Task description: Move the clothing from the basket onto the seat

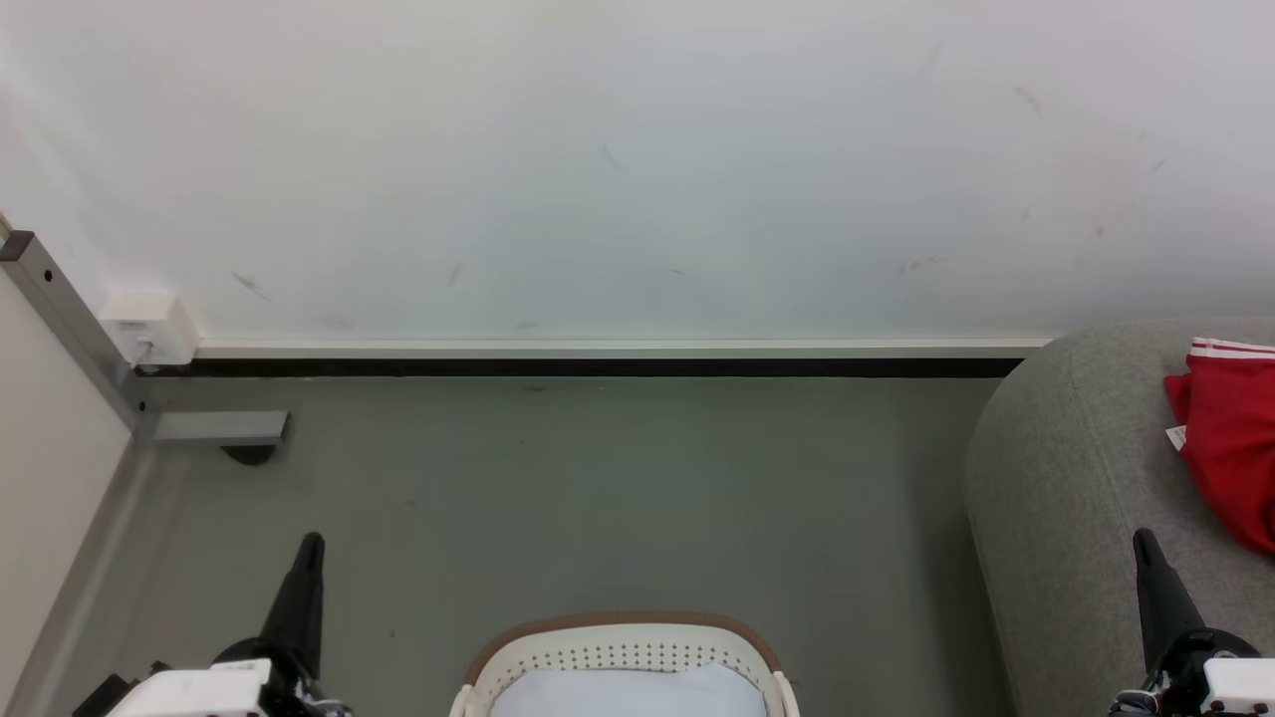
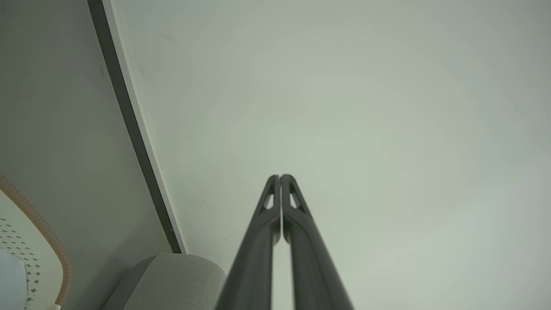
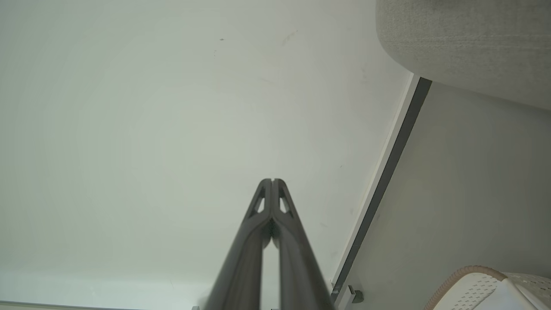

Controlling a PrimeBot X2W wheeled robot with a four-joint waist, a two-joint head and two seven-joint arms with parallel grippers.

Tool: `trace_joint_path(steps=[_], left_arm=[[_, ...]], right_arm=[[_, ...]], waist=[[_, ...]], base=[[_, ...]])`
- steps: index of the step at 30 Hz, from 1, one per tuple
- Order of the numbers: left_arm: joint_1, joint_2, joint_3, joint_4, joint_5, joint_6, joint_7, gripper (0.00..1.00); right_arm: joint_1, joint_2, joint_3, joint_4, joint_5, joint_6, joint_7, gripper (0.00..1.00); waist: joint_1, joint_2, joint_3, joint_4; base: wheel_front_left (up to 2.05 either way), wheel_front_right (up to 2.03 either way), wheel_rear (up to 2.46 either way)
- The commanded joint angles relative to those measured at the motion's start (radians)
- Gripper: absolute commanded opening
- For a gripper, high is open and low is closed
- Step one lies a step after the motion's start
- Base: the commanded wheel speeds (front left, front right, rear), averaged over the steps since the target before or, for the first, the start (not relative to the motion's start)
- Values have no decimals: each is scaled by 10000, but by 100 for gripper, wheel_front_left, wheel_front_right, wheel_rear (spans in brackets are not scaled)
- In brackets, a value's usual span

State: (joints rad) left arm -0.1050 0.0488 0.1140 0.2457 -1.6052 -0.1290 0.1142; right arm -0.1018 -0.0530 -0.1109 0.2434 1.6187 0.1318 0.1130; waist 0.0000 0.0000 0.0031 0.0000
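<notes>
**Head view: red clothing on the seat, both claws clenched and empty**

Head view gives you the clothing (image 1: 1230,438) lying on the seat (image 1: 1076,478) at the right edge of the frame. It is a rumpled bright red heap with white stripe trim along its top edge and a small white label (image 1: 1177,436) on its left side. Part of it runs out of frame to the right.

The basket (image 1: 623,625) sits on the grey floor (image 1: 598,498) at bottom centre, left of the seat and apart from it. You can see its brown rim, its perforated cream wall and the pale liner (image 1: 628,694) inside. The rest is cut off by the frame edge.

Your left claw (image 1: 310,546) points up at the lower left, over the floor and to the left of the basket. Your right claw (image 1: 1143,543) points up at the lower right, over the front of the seat. It is below the red heap and clear of it.

Left wrist view shows you the left claw's two fingers pressed together at the tips, gripping nothing, aimed at the white wall (image 2: 366,107). The basket rim and a rounded seat corner sit at its lower left.

Right wrist view shows the right claw clenched the same way, tips meeting and empty. The seat is at the upper right there, and the basket at the lower right. A black skirting strip (image 1: 598,367) runs where wall meets floor.
</notes>
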Motion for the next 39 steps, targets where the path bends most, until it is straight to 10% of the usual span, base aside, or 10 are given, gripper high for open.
trace_joint_path(steps=[1, 39], left_arm=[[-83, 15, 23, 2, -140, -48, 34, 0], [-83, 15, 21, 0, -142, -48, 32, 0]], right_arm=[[-119, 13, -47, 24, -72, -21, 14, 0], [-121, 21, -62, 25, -87, -21, 33, 0]], waist=[[0, 0, 0, 0], [0, 0, 0, 0]], base=[[0, 0, 0], [0, 0, 0]])
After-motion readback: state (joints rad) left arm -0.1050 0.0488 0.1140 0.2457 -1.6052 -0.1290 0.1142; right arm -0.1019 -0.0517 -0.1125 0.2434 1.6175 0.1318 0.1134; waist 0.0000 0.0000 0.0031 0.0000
